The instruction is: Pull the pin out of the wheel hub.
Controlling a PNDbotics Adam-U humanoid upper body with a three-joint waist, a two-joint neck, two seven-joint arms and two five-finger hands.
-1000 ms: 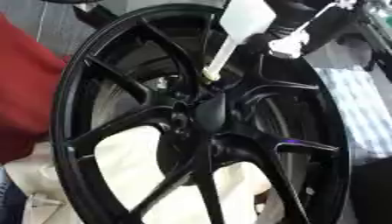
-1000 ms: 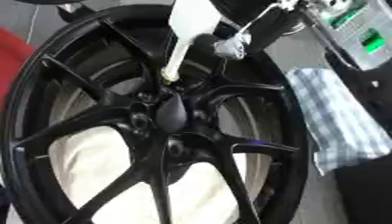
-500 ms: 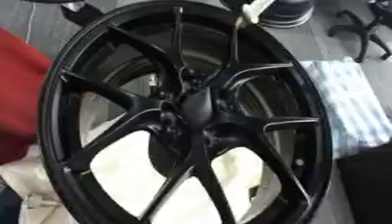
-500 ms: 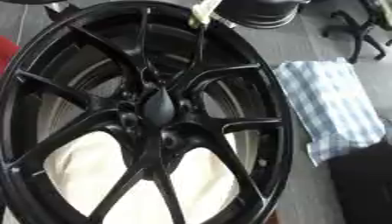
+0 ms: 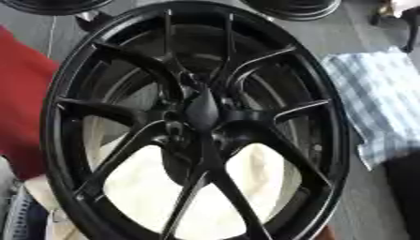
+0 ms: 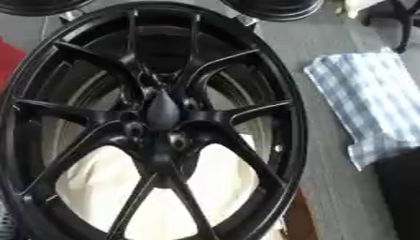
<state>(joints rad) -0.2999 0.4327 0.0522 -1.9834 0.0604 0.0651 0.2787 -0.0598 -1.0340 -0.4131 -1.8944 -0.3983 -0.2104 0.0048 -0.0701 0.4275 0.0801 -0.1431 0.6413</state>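
Only the tip of a hand showed in either view, so the fingers' state could not be told. The black wheel point(image 5: 197, 122) stood centred, its hub point(image 6: 161, 112) bare; no pin was visible there, so the pull looked done. A checked cloth point(image 6: 369, 103) lay right, a cream sheet point(image 5: 164, 192) beneath, something red point(image 5: 25, 108) left.

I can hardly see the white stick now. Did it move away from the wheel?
Yes. A second ago it touched the wheel near the hub; then it rose toward the top rim, and now only its tip shows at the top right edge of both views.
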